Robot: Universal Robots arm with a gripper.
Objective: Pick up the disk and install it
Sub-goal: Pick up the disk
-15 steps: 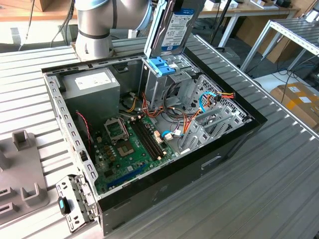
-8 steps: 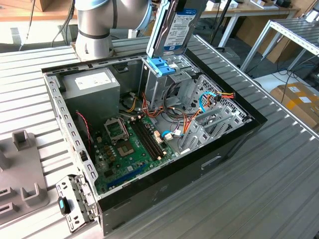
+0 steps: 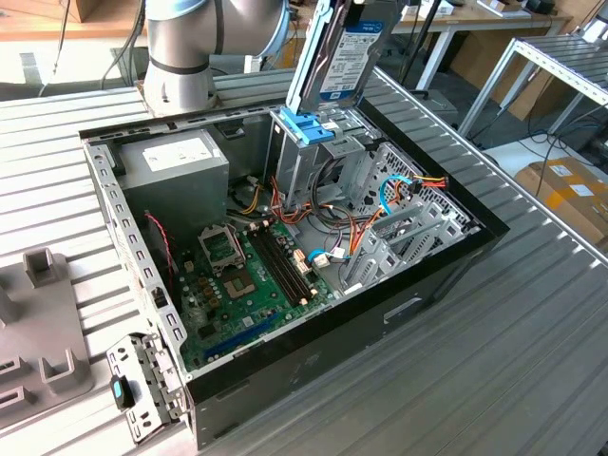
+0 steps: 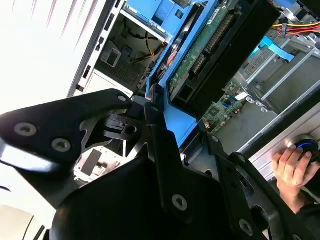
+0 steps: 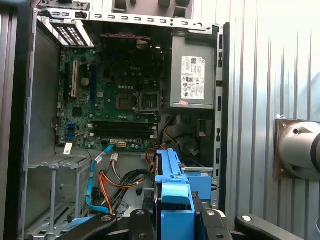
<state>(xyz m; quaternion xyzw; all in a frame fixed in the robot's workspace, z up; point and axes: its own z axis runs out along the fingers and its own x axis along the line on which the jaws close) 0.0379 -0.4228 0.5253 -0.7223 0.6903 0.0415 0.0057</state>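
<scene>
The disk (image 3: 348,52) stands upright at the top of the exterior view, label facing the camera, its lower end right at the blue handle (image 3: 306,128) on the metal drive cage (image 3: 294,176). I cannot tell whether it has entered the cage. In the second wrist view my gripper (image 4: 172,125) is shut on the disk (image 4: 210,50), black fingers (image 4: 112,102) clamping its blue side rails, green circuit board showing. In the first wrist view the gripper (image 5: 172,217) holds the disk's blue rail (image 5: 174,192) above the open case.
The open black computer case (image 3: 456,256) lies on a ribbed metal table, with a grey power-supply box (image 3: 176,161), motherboard (image 3: 247,275) and loose cables (image 3: 380,204) inside. The robot base (image 3: 180,57) stands behind it. Grey fixtures (image 3: 38,313) sit at the exterior view's left. A person's hand (image 4: 290,167) rests nearby.
</scene>
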